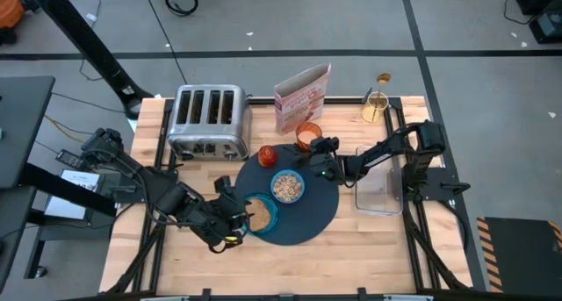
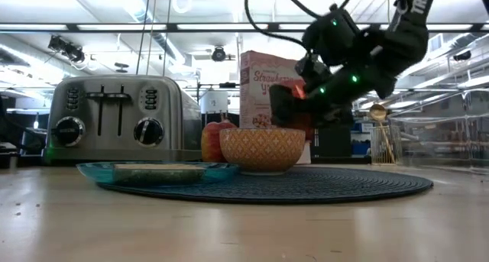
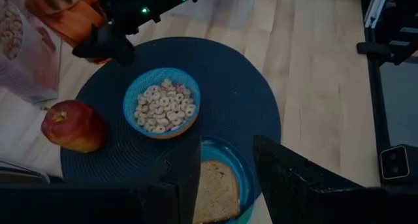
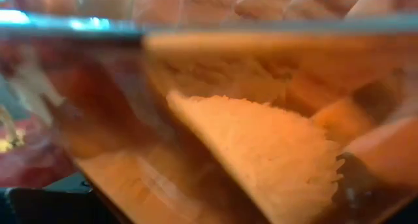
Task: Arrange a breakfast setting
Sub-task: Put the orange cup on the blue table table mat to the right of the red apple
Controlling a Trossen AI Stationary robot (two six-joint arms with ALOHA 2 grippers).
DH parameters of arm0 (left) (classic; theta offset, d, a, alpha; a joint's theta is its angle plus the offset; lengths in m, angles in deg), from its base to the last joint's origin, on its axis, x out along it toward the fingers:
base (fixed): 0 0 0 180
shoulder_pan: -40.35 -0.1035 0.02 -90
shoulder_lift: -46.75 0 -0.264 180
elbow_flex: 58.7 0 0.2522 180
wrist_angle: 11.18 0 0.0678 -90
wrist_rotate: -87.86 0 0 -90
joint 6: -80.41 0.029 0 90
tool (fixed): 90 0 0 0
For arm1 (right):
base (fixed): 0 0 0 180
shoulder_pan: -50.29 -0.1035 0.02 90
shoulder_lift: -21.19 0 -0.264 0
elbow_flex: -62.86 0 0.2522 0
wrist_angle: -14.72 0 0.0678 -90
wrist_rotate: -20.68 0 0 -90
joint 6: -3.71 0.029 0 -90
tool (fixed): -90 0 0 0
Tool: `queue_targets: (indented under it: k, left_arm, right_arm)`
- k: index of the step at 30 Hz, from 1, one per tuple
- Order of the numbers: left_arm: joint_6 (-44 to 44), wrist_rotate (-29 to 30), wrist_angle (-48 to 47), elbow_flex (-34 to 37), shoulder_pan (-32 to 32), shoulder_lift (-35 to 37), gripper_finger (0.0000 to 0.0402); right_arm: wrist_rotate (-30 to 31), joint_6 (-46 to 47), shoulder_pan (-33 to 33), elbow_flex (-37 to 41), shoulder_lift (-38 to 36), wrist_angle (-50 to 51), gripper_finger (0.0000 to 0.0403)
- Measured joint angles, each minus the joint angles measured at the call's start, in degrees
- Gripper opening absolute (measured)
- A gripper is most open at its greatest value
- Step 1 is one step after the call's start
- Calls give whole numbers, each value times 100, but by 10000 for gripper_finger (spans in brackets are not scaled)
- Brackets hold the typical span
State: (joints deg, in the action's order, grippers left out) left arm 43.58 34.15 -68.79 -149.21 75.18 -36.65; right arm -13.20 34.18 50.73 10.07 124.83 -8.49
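Note:
A round dark blue mat [image 1: 309,215] lies mid-table. On it stand a blue bowl [image 1: 287,186] of cereal and a teal plate [image 1: 261,215] with a toast slice [image 3: 215,191]. A red apple [image 1: 268,154] rests at the mat's far left rim. My left gripper [image 3: 225,178] hovers open over the toast. My right gripper [image 1: 311,146] is at the mat's far edge, shut on the amber cup [image 1: 306,135], which fills the right wrist view [image 4: 215,119]. A gold spoon [image 1: 383,80] stands upright at the far right. My right gripper has the amber cup's whole body between its two fingers [image 3: 101,46]. They come nearly level from the table's right side. The cup is by the mat's far edge, behind the bowl. Whether its base touches the table, I cannot tell.
A chrome toaster [image 1: 208,121] stands at the far left. A pink cereal box [image 1: 301,99] stands behind the mat. A clear container [image 1: 379,189] sits to the right of the mat. Bare wood lies along the near edge.

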Motion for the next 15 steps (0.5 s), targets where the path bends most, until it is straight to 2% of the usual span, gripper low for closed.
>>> queue_targets:
  k: [9, 15]
  left_arm:
    - [-4, 7, 23, 0, -29, -3, 146]
    - [-2, 9, 43, 0, -29, -4, 146]
  right_arm:
    - [-170, -206, 13, 461, 453, -1217, 358]
    - [-311, -513, 11, 431, 765, -1559, 358]
